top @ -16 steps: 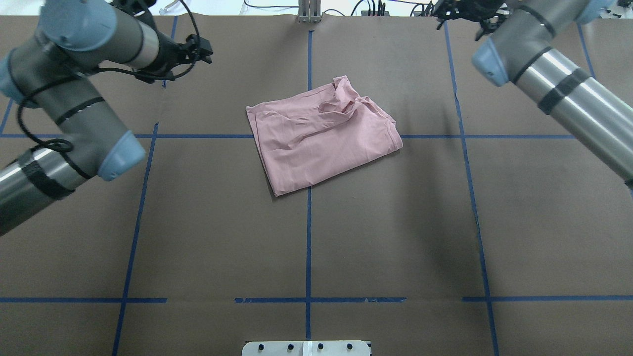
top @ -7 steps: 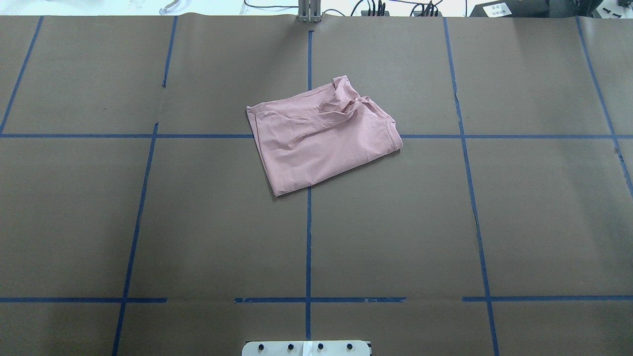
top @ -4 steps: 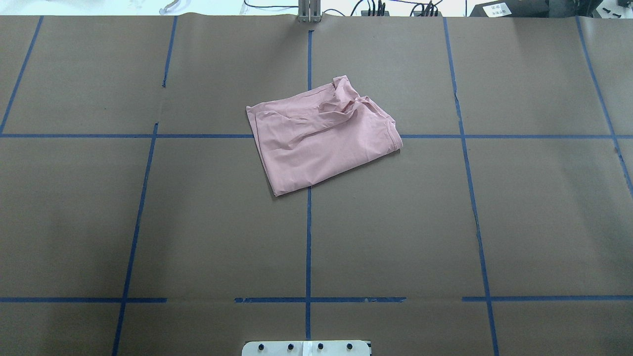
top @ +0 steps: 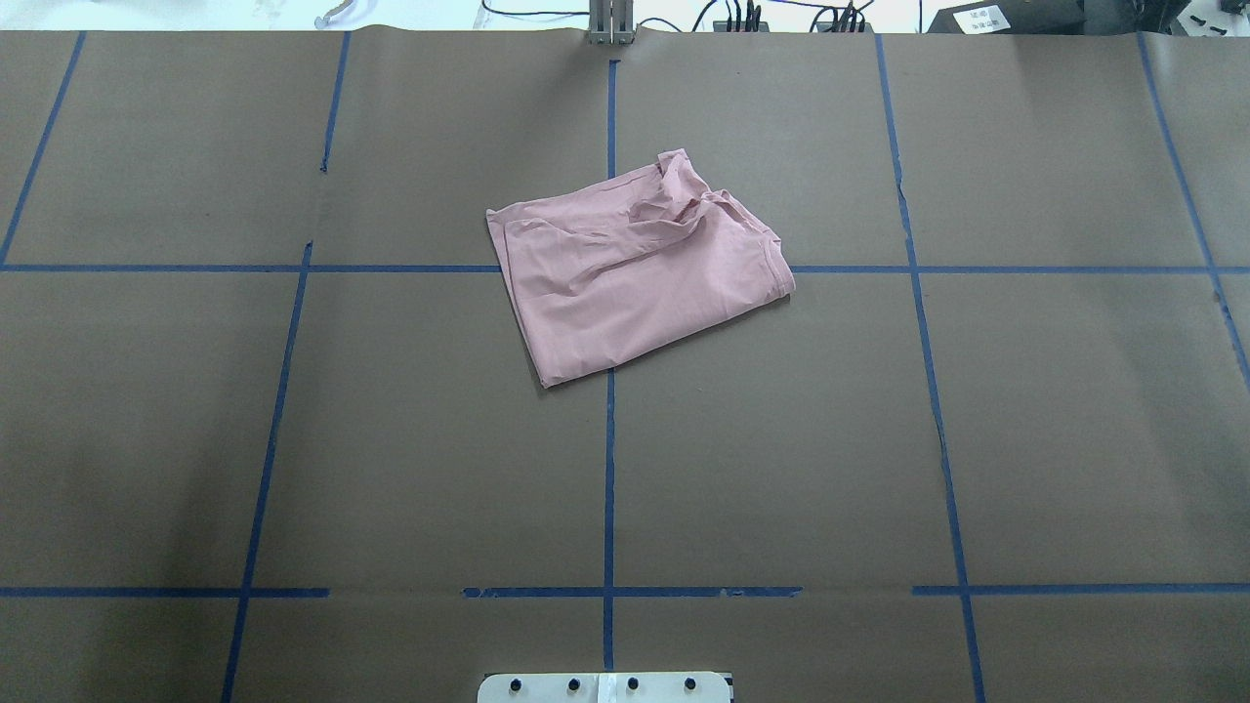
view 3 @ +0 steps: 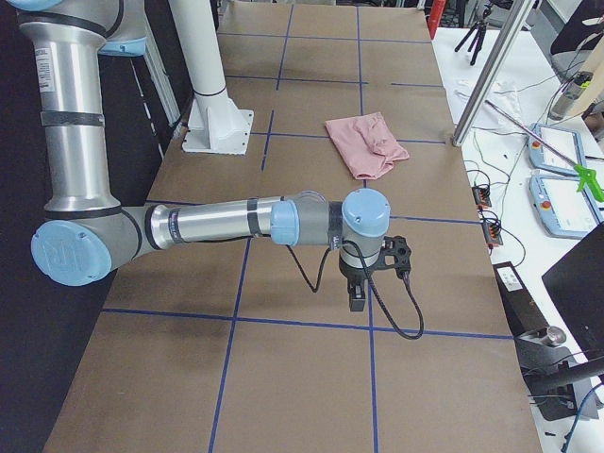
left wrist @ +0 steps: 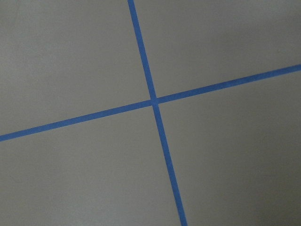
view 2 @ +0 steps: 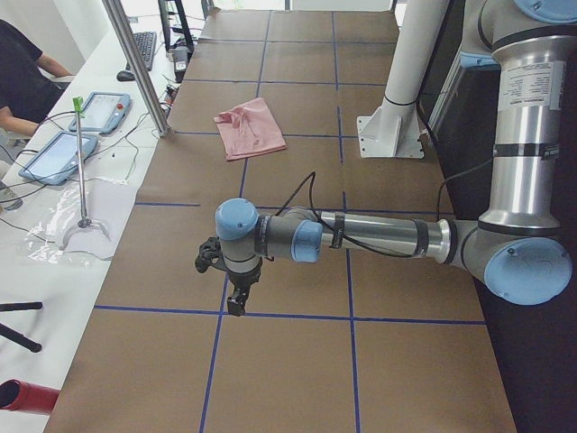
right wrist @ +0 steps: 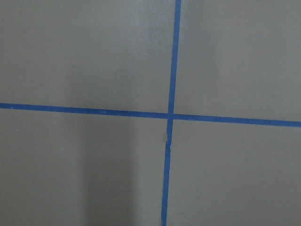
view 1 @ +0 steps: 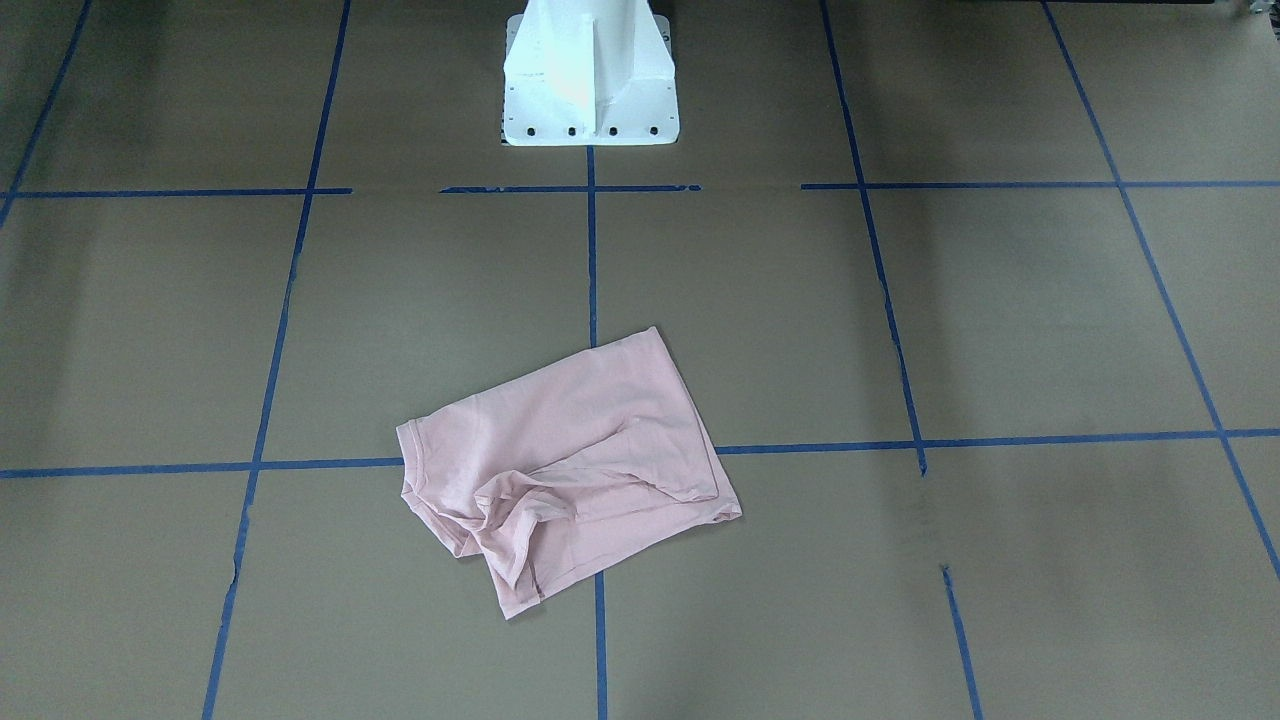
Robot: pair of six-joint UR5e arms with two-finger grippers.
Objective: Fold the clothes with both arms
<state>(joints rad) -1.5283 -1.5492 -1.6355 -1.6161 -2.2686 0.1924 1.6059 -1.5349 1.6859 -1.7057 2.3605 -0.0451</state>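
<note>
Folded pink T-shirt (top: pixel 635 268) on the table (top: pixel 391 439), left gripper (view 2: pixel 236 303) and right gripper (view 3: pixel 358 298) hanging over tape crossings (left wrist: pixel 154 101) far from it, jaw state impossible to tell.

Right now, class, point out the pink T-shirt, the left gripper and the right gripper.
pink T-shirt (top: pixel 635 283), overhead exterior view, middle of cloth.
left gripper (view 2: pixel 235 307), exterior left view, between its fingertips.
right gripper (view 3: pixel 358 300), exterior right view, between its fingertips.
</note>
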